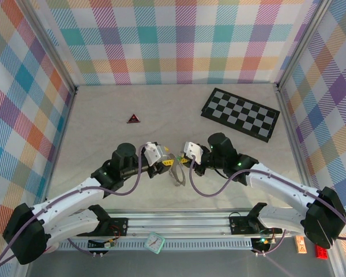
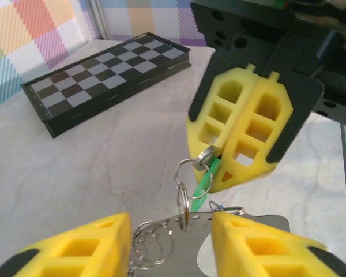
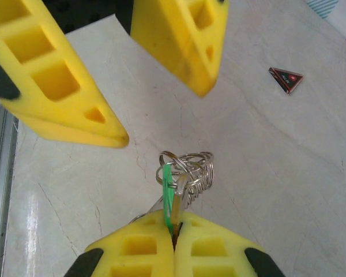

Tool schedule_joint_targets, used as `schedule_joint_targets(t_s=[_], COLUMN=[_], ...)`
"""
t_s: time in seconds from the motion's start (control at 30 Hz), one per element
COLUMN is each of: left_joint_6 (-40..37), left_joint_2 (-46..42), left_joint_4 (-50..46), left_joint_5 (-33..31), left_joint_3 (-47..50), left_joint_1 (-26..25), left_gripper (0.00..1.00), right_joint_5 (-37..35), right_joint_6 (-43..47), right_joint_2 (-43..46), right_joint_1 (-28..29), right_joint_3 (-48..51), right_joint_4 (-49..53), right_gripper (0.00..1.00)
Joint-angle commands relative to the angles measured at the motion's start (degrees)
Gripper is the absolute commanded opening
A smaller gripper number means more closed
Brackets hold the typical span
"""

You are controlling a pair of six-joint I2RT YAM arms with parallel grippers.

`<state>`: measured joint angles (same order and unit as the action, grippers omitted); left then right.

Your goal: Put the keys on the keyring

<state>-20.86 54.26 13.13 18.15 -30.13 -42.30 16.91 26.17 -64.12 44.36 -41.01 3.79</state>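
Observation:
The keyring (image 3: pixel 187 167) is a bunch of linked silver rings hanging over the table (image 1: pixel 179 112) between the two grippers. My right gripper (image 3: pixel 174 231) is shut on a silver key (image 3: pixel 183 193) and a green tag (image 3: pixel 169 190) that hang on the rings. Seen from the left wrist, the right gripper (image 2: pixel 216 168) pinches the key (image 2: pixel 207 154), and the keyring (image 2: pixel 187 193) dangles down to a flat silver piece (image 2: pixel 190 245). That piece lies between my left gripper's (image 2: pixel 170 248) spread fingers. From above, the left gripper (image 1: pixel 168 164) and right gripper (image 1: pixel 187 166) face each other, with the keyring (image 1: pixel 178 175) below them.
A folded chequered board (image 1: pixel 240 113) lies at the back right. A small red-and-black triangle (image 1: pixel 132 119) sits at the back left, also seen from the right wrist as the triangle (image 3: pixel 286 79). The metal rail (image 1: pixel 173 222) runs along the near edge.

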Motion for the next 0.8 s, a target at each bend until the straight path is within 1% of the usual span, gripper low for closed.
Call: schedule_joint_targets(t_s=[0.0,0.07,0.17,0.3,0.33,0.4,0.5,0.57,0.67,0.77], left_joint_6=[1.8,2.5,3.9,7.3,8.0,9.9,15.2,19.0,25.1,29.8], left_joint_2=[-3.5,-5.4,-8.9,-13.7,-14.8,-16.6,-18.5,-20.4,-23.4,-25.8], left_joint_4=[5.1,6.4,8.2,6.8,6.0,3.4,-2.1,-3.7,-5.0,-6.4], left_joint_5=[-3.7,-7.2,-16.1,-36.2,-40.3,-46.2,-54.7,-59.0,-62.2,-64.9], left_joint_3=[2.0,3.0,4.6,4.5,4.3,3.8,2.9,3.5,5.3,7.4], left_joint_1=[-0.4,-0.4,-0.4,-0.1,0.2,1.2,3.4,5.2,7.8,9.0], left_gripper=[0.55,0.58,0.59,0.67,0.70,0.71,0.74,0.75,0.75,0.75], right_joint_5=[0.6,1.5,2.5,3.2,3.2,3.2,4.3,4.6,6.0,5.2], right_joint_6=[1.1,0.9,0.9,0.9,0.9,0.0,-3.0,-5.6,-11.2,-12.1], right_joint_2=[-0.1,-0.7,-2.0,-5.5,-6.5,-8.8,-13.1,-16.4,-20.8,-24.5], right_joint_1=[0.1,0.2,1.3,4.1,4.9,6.1,7.8,9.1,9.7,9.7], right_joint_3=[-3.1,-4.4,-6.2,-9.8,-10.8,-12.2,-13.8,-15.1,-16.2,-17.1], right_joint_4=[1.3,1.5,1.0,-0.9,-1.9,-5.0,-11.5,-16.0,-24.0,-24.5], right_gripper=[0.00,0.00,0.00,0.00,0.00,0.00,0.00,0.00,0.00,0.00])
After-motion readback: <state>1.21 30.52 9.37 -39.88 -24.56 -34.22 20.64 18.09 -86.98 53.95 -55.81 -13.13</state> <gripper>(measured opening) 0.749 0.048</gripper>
